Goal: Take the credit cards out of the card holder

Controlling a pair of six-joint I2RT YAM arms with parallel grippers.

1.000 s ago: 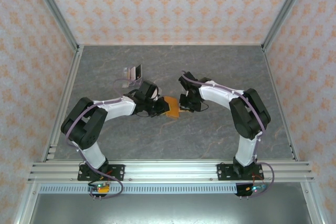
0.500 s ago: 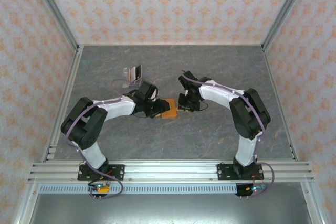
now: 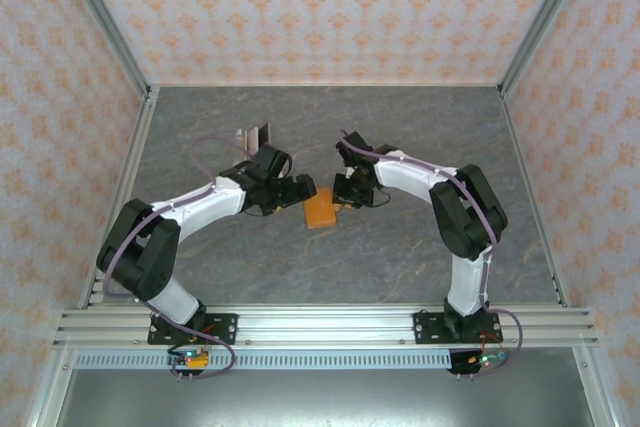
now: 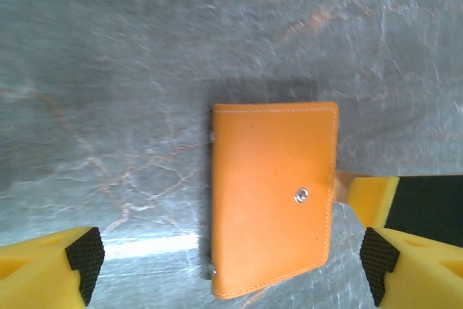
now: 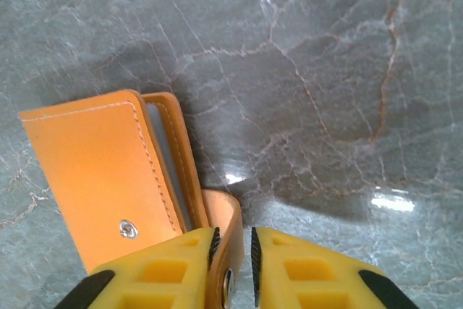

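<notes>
The orange card holder (image 3: 320, 212) lies on the grey marble table (image 3: 400, 137) between the two arms, its snap-stud face (image 4: 271, 197) up. My left gripper (image 4: 231, 273) is open wide, a black-padded finger on either side of the holder's near end, touching nothing. My right gripper (image 5: 231, 255) is closing on the holder's orange closing strap (image 5: 226, 215) beside its right edge. A pale sliver (image 5: 158, 151) shows between the holder's covers. The credit cards are hidden inside.
A small grey and dark object (image 3: 255, 139) stands on the table behind the left arm. Metal frame rails (image 3: 135, 167) and patterned walls close in the table on the left, right and back. Bare marble lies in front of the holder.
My left gripper has let go of the holder and drawn back to the left. The holder has shifted slightly left and toward the arm bases. The right gripper has stayed at the strap.
</notes>
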